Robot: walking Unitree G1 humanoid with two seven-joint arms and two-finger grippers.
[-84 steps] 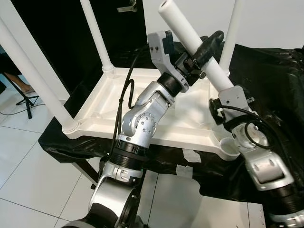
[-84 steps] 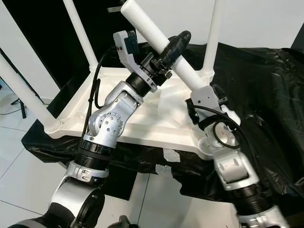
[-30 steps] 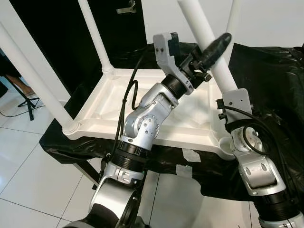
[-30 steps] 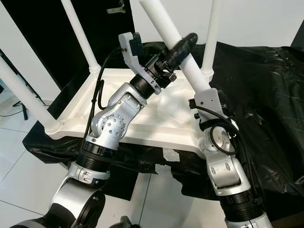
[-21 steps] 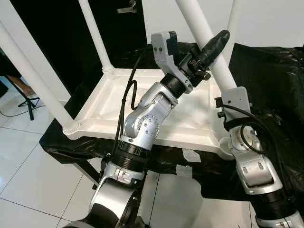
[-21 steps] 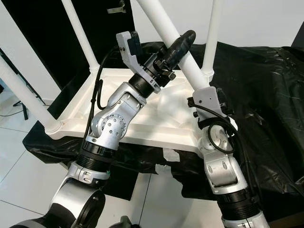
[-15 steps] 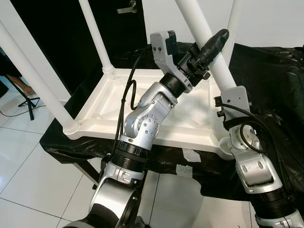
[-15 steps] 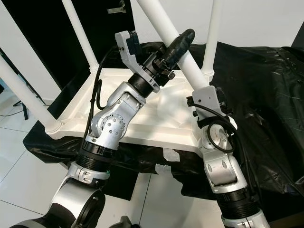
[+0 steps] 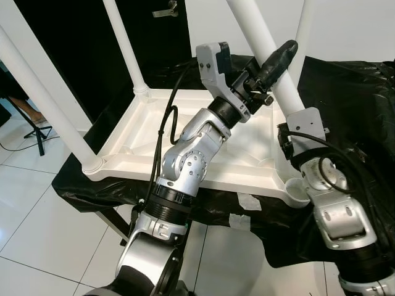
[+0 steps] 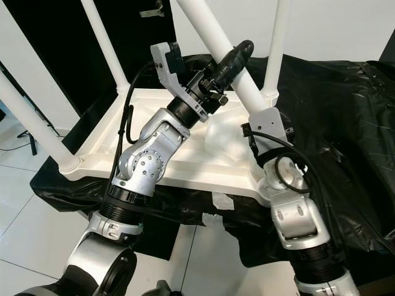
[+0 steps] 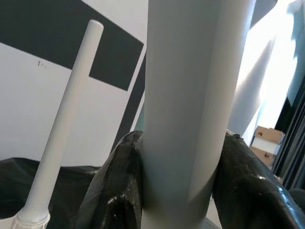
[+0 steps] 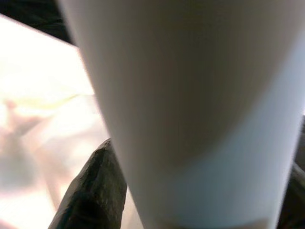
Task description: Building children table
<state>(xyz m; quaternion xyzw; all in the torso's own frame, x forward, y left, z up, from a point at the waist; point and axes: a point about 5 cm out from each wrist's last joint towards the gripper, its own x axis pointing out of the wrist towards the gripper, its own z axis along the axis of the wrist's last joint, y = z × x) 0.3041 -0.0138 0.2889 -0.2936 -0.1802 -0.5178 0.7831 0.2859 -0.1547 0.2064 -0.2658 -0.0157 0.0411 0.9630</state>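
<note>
table leg [image 9: 262,43] — stiff, light, smooth plastic tube, likely slippery | left gripper [image 9: 266,61] pinches mid-shaft | right gripper [image 12: 157,191] clamps lower end near tabletop [image 9: 142,139] corner socket

I see a black plastic sheet [image 9: 352,92] in front of me. It is shiny and full of wrinkles, and it hangs down at the front edge. Two bits of pale tape [image 9: 249,201] are stuck on its front, one just below the other. The floor [image 9: 43,228] is made of big white tiles. On my left a thin black stand [image 9: 34,132] sits on the tiles. Up high, a metal handle [image 9: 164,10] sticks out of a dark wall. Beside it is a white wall [image 9: 358,28]. Far off are brown boxes [image 11: 265,139].
</note>
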